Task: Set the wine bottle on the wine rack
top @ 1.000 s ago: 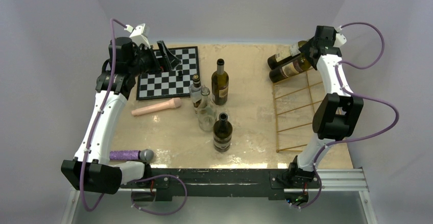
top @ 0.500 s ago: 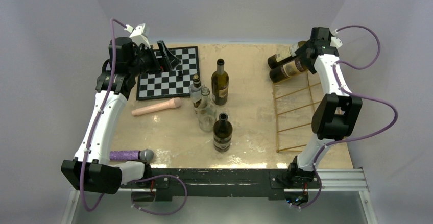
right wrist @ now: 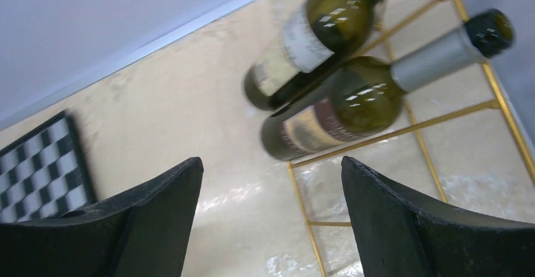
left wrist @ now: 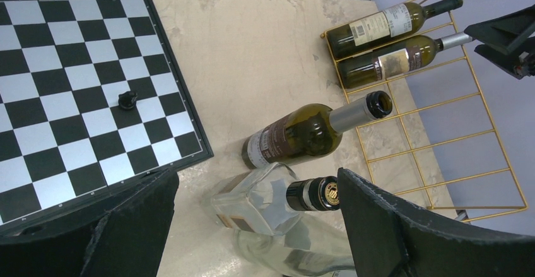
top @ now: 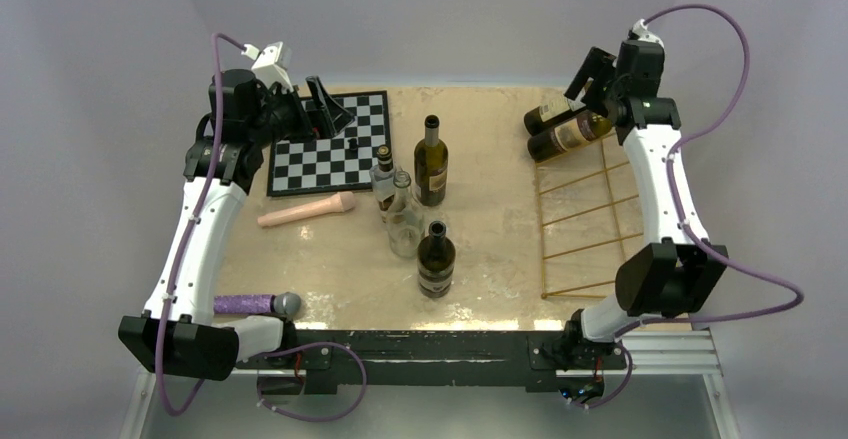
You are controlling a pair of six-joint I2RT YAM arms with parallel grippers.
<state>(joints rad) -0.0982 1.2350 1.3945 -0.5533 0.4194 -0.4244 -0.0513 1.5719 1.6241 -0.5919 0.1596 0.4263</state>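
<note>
Scuffed beige tabletop (top: 480,129) between pale grey walls. Flat on its right side, the wine rack (top: 541,239), long axis running from the near edge toward the back.

Across the rack's far end, the wine bottle (top: 570,137), silver-capped and on its side. Long axis crosswise to the rack's length, roughly in line with the slanted rods. Base toward the middle of the table, neck toward the right wall and a little farther back. Close behind it, a second bottle (top: 552,111) with a dark neck, lying the same way; contact between the two not clear.

Raised over the neck ends, clear of the glass, the right gripper (top: 593,81): fingers spread wide, nothing between them.

Far left, over the back edge of the chessboard (top: 320,159), the left gripper (top: 333,111), likewise wide open and empty.

Mid-table, well apart from the rack, four upright bottles (top: 431,164) in a loose cluster.
</note>
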